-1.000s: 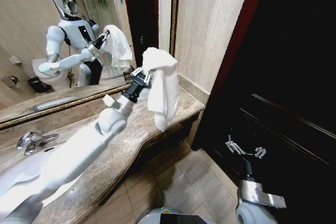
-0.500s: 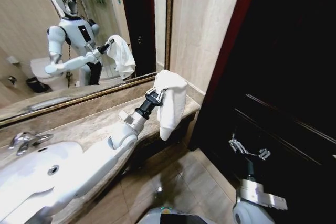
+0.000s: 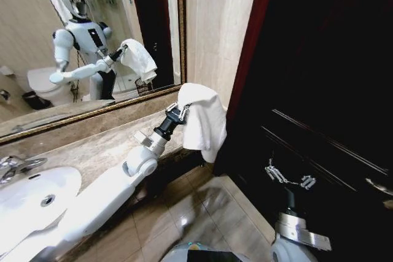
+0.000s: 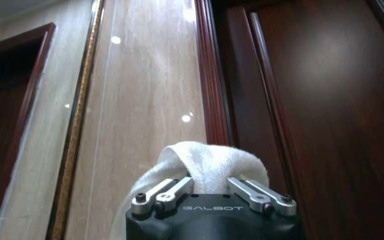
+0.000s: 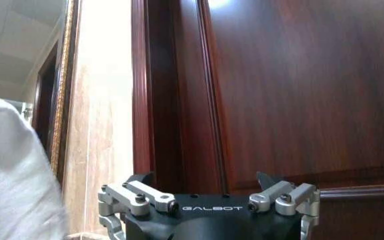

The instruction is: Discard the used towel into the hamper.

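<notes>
A bathroom: brown marble vanity surface (image 3: 92, 145) with a white basin (image 3: 27, 194), a gilt-framed mirror (image 3: 86, 47) behind, a dark wood door (image 3: 319, 90) toward three o'clock. The white terry towel (image 3: 202, 121) hangs just past the surface's end, at roughly twelve o'clock from the lower centre of the head view, bunched on top and draping freely, lifted clear so that it can be carried without dragging. The left gripper (image 3: 182, 111) has its fingers pinched tight on the top fold. The right gripper (image 3: 288, 176), low at four o'clock before the door, is spread wide and empty, apparently parked. I judge the hamper has yet to be reached.
</notes>
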### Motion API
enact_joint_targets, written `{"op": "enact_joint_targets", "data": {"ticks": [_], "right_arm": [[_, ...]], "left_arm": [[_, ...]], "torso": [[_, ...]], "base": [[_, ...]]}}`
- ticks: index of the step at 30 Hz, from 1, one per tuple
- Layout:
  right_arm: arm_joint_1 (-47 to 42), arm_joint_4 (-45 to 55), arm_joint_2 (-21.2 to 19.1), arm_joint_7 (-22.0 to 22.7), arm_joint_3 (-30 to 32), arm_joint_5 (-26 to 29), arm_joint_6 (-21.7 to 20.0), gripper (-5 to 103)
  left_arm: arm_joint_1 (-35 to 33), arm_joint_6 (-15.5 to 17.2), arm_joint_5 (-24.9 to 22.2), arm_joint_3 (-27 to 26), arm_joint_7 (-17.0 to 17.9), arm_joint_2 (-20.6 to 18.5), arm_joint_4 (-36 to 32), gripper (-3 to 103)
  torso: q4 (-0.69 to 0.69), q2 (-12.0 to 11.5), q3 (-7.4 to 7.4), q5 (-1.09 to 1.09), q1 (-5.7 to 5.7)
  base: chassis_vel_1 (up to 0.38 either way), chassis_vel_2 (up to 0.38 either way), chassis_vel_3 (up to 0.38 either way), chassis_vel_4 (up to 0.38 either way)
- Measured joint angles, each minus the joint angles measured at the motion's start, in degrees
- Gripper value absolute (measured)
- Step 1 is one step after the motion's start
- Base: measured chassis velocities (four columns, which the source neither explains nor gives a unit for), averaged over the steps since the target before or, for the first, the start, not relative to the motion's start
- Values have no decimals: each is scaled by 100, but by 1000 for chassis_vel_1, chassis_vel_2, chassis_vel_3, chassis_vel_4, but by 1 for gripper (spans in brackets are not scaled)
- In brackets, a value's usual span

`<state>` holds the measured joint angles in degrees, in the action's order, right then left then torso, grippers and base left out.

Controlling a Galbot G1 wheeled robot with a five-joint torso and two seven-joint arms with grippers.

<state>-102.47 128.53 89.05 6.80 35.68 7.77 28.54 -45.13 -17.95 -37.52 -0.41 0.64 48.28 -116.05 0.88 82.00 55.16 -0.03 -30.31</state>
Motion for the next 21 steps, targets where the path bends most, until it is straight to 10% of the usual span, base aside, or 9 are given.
{"op": "enact_joint_targets", "data": {"ticks": [21], "right_arm": [[2,-76,-39,9,73,101,106,100]], "left_arm": [[-17,-25,-30,-10,-99,-85,25,8]], "torso": [[2,0,0,1,0]], "base": [[-67,-63,-60,-61]]}}
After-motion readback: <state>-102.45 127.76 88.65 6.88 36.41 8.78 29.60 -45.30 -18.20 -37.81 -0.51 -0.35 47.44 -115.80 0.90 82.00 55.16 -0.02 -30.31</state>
